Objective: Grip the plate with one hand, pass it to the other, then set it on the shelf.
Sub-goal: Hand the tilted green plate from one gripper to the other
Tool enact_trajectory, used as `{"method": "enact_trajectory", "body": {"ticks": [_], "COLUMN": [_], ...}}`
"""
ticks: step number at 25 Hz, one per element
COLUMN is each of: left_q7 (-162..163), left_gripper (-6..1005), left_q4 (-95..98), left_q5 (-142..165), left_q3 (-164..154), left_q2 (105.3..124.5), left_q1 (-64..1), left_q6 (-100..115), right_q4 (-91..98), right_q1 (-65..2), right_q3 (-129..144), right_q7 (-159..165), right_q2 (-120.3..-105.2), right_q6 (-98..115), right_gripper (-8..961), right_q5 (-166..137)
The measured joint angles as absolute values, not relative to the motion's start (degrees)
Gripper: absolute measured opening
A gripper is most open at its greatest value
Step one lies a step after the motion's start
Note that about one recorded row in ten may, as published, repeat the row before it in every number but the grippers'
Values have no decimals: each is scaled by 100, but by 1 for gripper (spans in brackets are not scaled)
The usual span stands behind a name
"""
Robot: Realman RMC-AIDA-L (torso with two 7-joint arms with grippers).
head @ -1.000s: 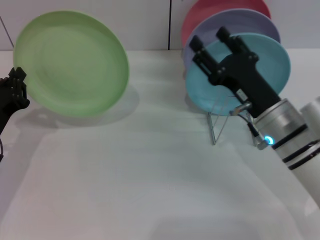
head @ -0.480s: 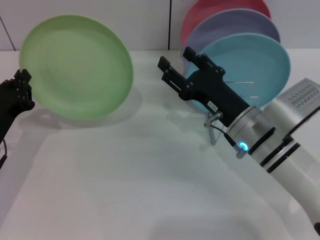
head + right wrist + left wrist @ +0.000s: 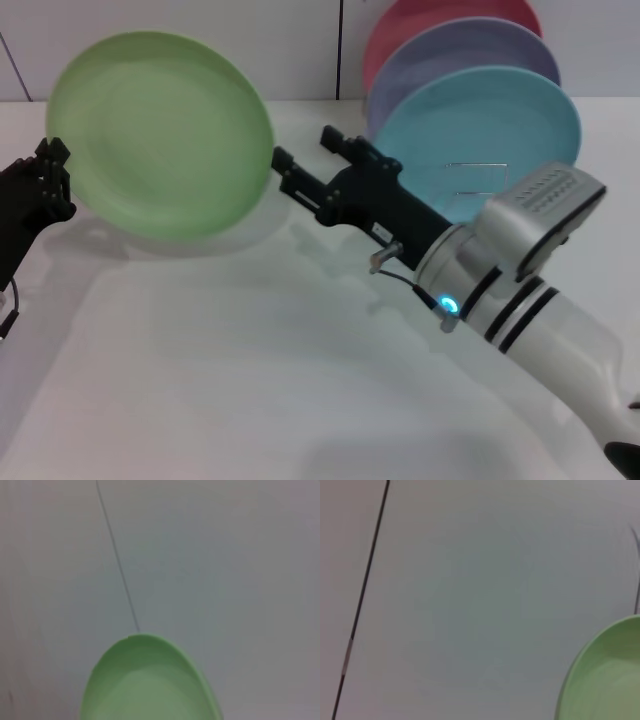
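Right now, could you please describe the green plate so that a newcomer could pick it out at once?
On the white table, look away from the rack of upright plates toward the robot's left. The green plate is held up on edge by the left gripper. It alone is green and off the rack.

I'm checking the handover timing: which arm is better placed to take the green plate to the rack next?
The right. Its open right gripper is almost at the rim of the green plate, and the rack stands on its side. The left gripper holds the plate's far edge, away from the rack.
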State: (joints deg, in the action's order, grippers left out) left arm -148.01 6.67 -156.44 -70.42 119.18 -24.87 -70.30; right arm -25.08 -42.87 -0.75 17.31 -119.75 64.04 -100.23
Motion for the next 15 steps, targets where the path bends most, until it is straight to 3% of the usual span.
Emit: {"method": "enact_trajectory", "body": {"ticks": [15], "left_q7": [-14801], "left_gripper": [37], "left_q4": [628], "left_q5": [-15654], "left_q3": [-7275], "left_q2": [11918], "left_q1": [-2444], "left_q6": [-7267], "right_q4": [-2638], "right_q1": [-4372], "right_q3": [-279], "right_q7": [1738], "right_q2": [-11982], "right_q6": [6112], "right_gripper": [730], "right_q5": [-10041]}}
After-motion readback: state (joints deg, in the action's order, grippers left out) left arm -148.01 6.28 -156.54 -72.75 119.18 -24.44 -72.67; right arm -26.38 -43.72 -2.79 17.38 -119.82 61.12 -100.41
